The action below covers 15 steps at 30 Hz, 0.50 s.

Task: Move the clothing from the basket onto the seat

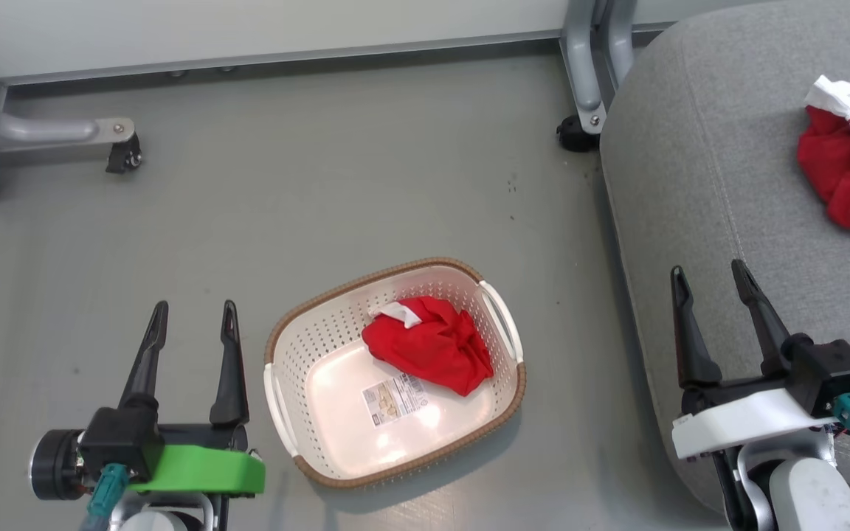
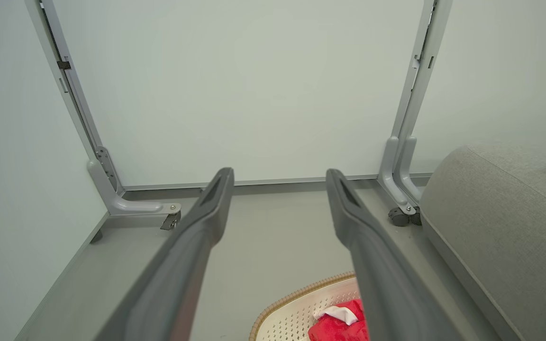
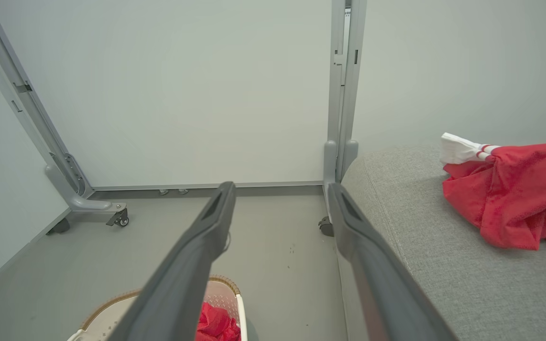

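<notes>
So: the left claw [image 1: 195, 304] is spread open and empty, over the floor [image 1: 285, 184] at 9 o'clock of the basket [image 1: 381, 274]. The right claw [image 1: 707, 267] is also spread open and empty, over the near edge of the seat [image 1: 690, 147], at 3 o'clock of the basket. One red garment [image 1: 429, 346] lies crumpled in the basket toward its 1 o'clock corner, white trim up, with the label [image 1: 394, 398] beside it. A second red garment [image 1: 849, 173] lies on the seat at 2 o'clock of the basket. The picture's edge cuts it off, so its full extent is unclear.
</notes>
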{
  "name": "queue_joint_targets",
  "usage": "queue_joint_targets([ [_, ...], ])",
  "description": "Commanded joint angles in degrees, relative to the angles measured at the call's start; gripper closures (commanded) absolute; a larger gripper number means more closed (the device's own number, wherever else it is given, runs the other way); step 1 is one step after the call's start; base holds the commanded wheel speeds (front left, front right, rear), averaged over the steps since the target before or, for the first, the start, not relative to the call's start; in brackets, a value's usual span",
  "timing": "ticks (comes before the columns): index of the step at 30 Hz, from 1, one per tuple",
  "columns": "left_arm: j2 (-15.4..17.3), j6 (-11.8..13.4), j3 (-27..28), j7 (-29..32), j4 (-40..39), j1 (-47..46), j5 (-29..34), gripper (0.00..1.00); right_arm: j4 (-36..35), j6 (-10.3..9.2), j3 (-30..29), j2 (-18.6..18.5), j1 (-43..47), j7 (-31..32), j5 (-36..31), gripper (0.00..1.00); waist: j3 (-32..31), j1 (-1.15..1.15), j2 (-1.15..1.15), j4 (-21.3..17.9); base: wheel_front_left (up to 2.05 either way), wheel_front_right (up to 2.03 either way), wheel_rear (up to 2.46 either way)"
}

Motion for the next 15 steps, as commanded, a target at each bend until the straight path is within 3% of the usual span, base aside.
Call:
queue_joint_targets([
  [1,-0.3,-0.5,0.3,0.0,0.3,1.3,0.6,0.00,-0.3,-0.02,0.2,-0.2,1.3,0.3,0.3,0.00,-1.9,0.00,0.00,0.1,0.00,0.00,0.00],
  [15,-2.1,-3.0,1.7,0.0,3.4,4.7,3.2,0.00,-1.2,-0.02,1.8,-0.2,5.7,1.7,1.1,0.00,-5.0,0.00,0.00,-0.8,0.00,0.00,0.00],
])
